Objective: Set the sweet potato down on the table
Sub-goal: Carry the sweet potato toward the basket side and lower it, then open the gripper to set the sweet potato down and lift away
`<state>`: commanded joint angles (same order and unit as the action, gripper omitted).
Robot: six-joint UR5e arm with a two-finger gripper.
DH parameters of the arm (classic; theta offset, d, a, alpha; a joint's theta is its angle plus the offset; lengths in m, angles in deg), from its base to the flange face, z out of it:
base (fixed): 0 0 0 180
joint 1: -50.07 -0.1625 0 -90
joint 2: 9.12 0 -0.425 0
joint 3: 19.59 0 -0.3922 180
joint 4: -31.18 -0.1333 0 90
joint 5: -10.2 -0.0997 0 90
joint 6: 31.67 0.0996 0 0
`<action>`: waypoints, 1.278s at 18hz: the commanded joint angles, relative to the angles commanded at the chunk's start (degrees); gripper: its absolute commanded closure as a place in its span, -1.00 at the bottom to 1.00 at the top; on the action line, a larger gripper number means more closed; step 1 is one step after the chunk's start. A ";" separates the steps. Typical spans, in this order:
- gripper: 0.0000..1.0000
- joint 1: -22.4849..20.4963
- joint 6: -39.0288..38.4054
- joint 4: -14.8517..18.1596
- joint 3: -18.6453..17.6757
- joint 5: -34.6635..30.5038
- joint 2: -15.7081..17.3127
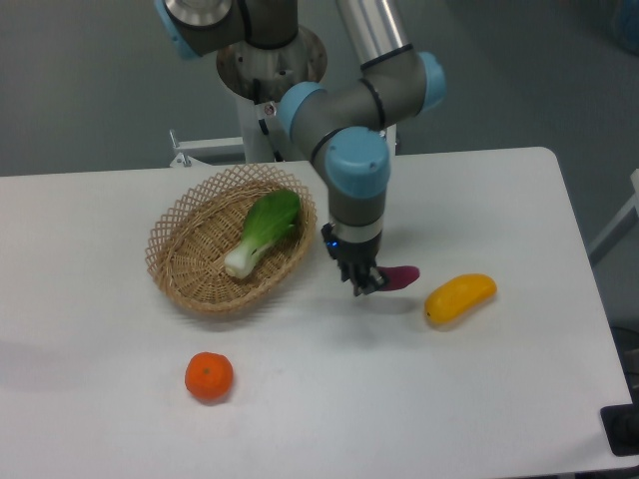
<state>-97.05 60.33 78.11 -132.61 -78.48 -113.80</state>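
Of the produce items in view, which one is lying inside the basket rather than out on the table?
The green-and-white leafy bok choy alone lies in the woven wicker basket; the others are outside it.

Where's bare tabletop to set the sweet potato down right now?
The gripper holds the sweet potato between the basket and the yellow fruit, a tight gap. Broad bare table lies in front, right of the tangerine, and behind the fruit toward the far right corner.

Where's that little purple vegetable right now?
The sweet potato is pinched in the gripper over the table, between the wicker basket and the yellow fruit, nearer the fruit.
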 joint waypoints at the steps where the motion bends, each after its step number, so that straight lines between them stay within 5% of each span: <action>1: 0.30 -0.62 1.32 0.00 -0.27 0.00 0.18; 11: 0.23 -3.96 8.89 0.00 -3.52 0.26 0.35; 18: -0.41 -4.14 9.77 0.00 -4.22 0.44 0.62; 21: -1.00 -4.23 9.43 -0.18 -3.61 0.44 0.62; 23: -1.00 -4.14 9.07 -0.70 -3.00 0.44 0.62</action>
<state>-101.19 69.40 77.41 -135.61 -78.04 -113.18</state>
